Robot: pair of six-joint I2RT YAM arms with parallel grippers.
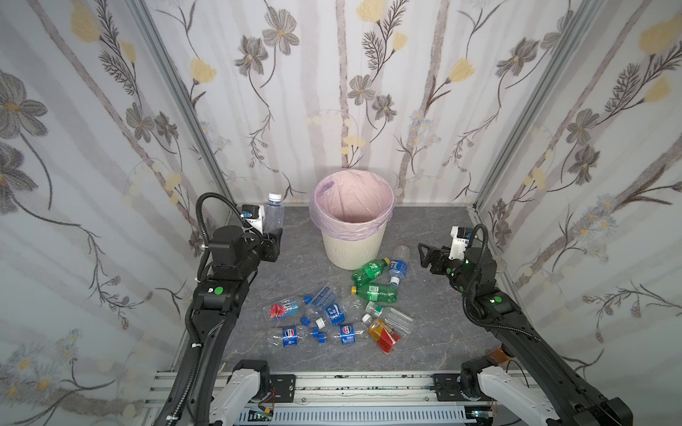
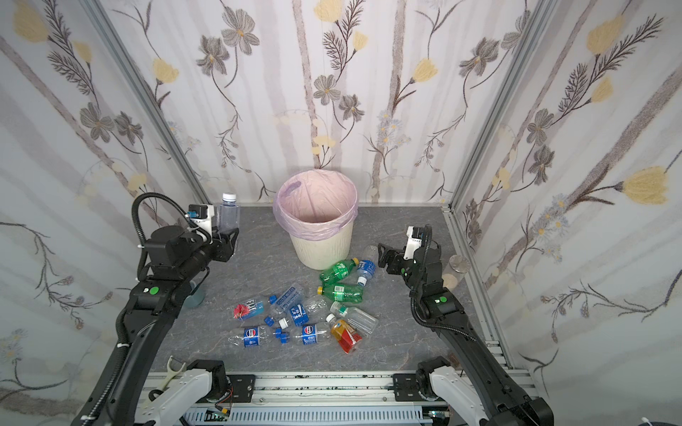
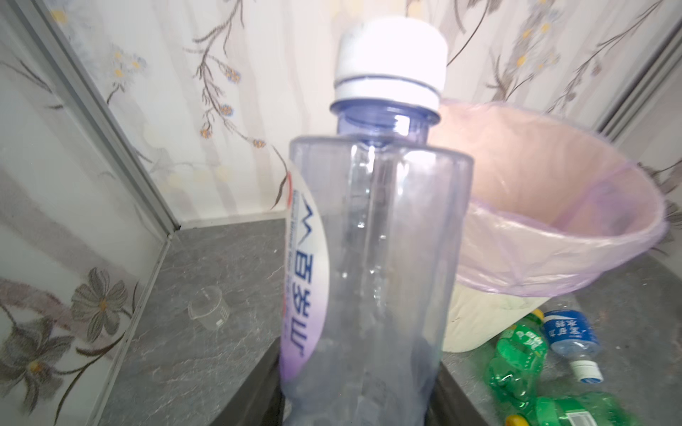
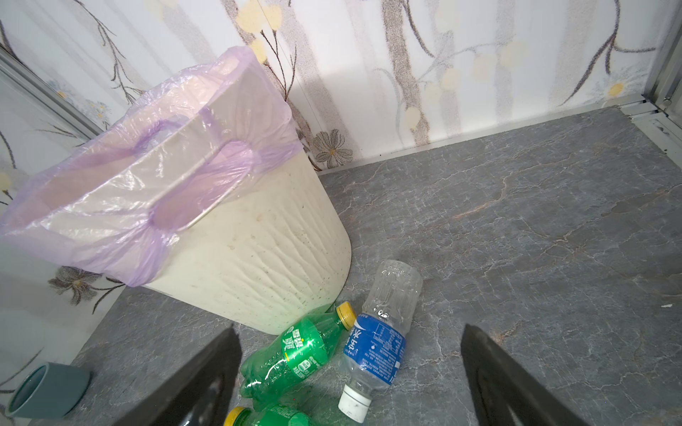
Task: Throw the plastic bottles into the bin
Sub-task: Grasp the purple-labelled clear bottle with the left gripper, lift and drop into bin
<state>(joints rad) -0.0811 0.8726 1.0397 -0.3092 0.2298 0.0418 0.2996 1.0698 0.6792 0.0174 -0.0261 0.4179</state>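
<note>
Left arm (image 1: 217, 295): jaws clamped low on one clear bottle (image 1: 274, 212) with a white cap. The bottle is upright, long axis vertical, cap up, and held off the worktop (image 1: 435, 228) near the back-left corner. The bin (image 1: 350, 250) stands just beside it on the side toward the centre, apart from it, with the mouth open and the pink liner folded over the rim. The coming move turns on this: the bottle must travel sideways toward the centre and clear the rim before release. The cap looks about level with the rim, but whether the bottle's base sits higher than the rim I cannot tell from either top view. In the left wrist view the bottle (image 3: 376, 258) fills the middle and the grip point is cut off at the frame edge, so how deep the jaws bite is not shown. Right arm (image 1: 491, 298): jaws wide apart, holding nothing, hanging above the blue-labelled bottle (image 4: 372, 346) and green bottle (image 4: 295, 354) that lie on their sides at the bin's foot. The blue-labelled one's long axis runs roughly between the two jaw tips, cap toward the wrist. The remaining bottles lie in a loose heap (image 1: 332, 317) nearer the front, some overlapping, so an exact count is uncertain. No bottle shows inside the bin as far as the top views reach.
</note>
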